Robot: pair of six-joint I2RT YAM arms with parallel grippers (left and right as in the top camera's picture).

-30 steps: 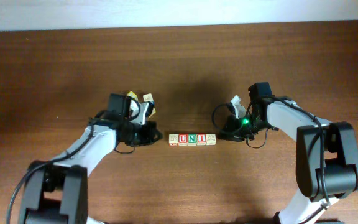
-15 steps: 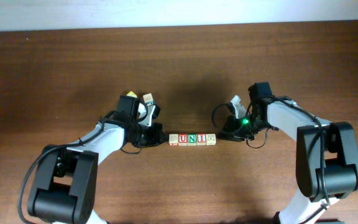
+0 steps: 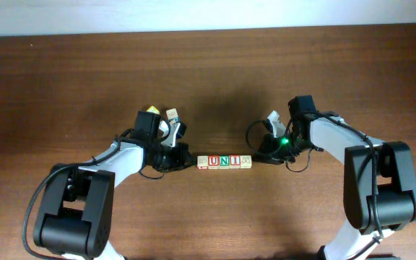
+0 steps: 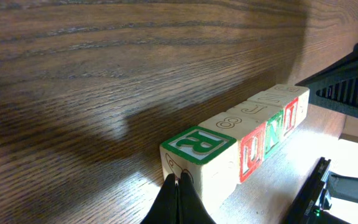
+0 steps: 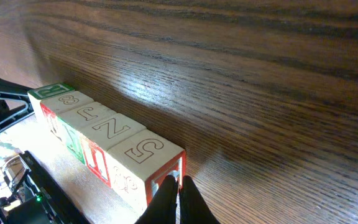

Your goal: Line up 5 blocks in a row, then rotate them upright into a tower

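Five blocks lie in a tight row (image 3: 224, 161) at the table's middle: a pale one (image 3: 202, 162), red U (image 3: 213, 161), green N (image 3: 224, 161), red I (image 3: 234, 161) and another pale one (image 3: 245, 160). My left gripper (image 3: 186, 158) is shut, its tip touching the left end block (image 4: 197, 146), which shows a green R on its far side. The tip (image 4: 178, 180) rests against that block's near face. My right gripper (image 3: 259, 153) is also shut, its tip (image 5: 179, 182) pressed on the red-framed end face of the block marked 5 (image 5: 143, 152).
Two loose cubes sit behind the left arm, one yellow-faced (image 3: 149, 113) and one pale (image 3: 170, 114). The right arm's dark body (image 4: 347, 74) stands just beyond the row's far end. Bare wooden table (image 3: 215, 79) stretches behind the row.
My left arm has swung in, bringing its shut gripper rightward up to the row's left end. The right arm and the blocks have stayed put.
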